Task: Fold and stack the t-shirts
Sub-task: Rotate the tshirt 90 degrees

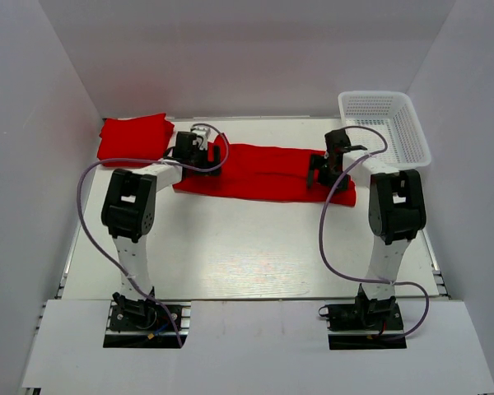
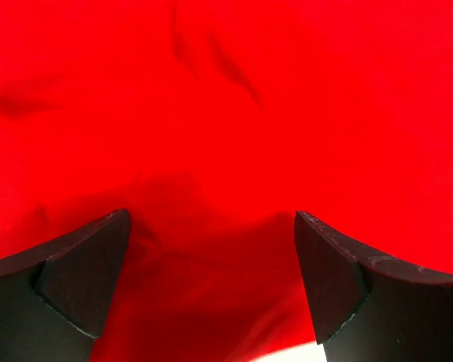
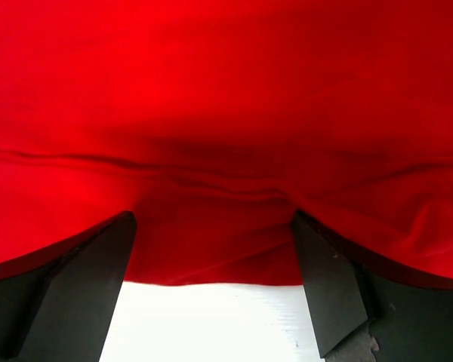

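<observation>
A red t-shirt [image 1: 263,171] lies folded into a long strip across the back of the table. A second red t-shirt [image 1: 134,137] lies folded at the back left. My left gripper [image 1: 199,154] is open, low over the strip's left end; red cloth [image 2: 226,113] fills its view between the spread fingers [image 2: 83,271]. My right gripper [image 1: 325,169] is open over the strip's right end. In its view the cloth's near edge [image 3: 211,264] lies between the fingers [image 3: 328,286], with white table below. Neither gripper holds cloth.
A white mesh basket [image 1: 386,125] stands at the back right corner. White walls enclose the table on three sides. The bare white table surface [image 1: 247,247] runs between the shirt strip and the arm bases.
</observation>
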Controlling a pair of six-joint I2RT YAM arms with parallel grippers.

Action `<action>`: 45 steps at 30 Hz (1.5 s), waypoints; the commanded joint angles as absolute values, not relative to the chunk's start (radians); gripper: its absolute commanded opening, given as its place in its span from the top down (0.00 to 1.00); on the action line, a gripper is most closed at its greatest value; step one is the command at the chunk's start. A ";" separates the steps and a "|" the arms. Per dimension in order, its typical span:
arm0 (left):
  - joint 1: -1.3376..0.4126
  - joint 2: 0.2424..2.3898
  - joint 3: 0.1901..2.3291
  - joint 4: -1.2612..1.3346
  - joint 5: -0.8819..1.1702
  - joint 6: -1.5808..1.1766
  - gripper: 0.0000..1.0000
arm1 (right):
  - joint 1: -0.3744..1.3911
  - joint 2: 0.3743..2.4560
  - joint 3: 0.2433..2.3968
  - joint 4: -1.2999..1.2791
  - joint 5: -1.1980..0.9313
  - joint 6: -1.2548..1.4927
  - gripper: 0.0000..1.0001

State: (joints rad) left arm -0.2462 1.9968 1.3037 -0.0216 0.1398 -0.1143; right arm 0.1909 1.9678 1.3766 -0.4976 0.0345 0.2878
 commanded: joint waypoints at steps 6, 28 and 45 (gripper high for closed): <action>-0.241 2.212 1.506 -0.261 0.100 -0.146 0.00 | 0.181 2.014 1.365 -0.497 0.106 0.319 0.10; -0.259 2.740 2.321 -0.163 0.400 -0.325 0.00 | 0.667 1.799 0.928 -0.439 -0.455 0.158 0.10; -0.278 2.928 2.482 0.121 0.397 -0.489 0.00 | 1.018 2.033 1.259 -0.388 -0.614 0.014 0.10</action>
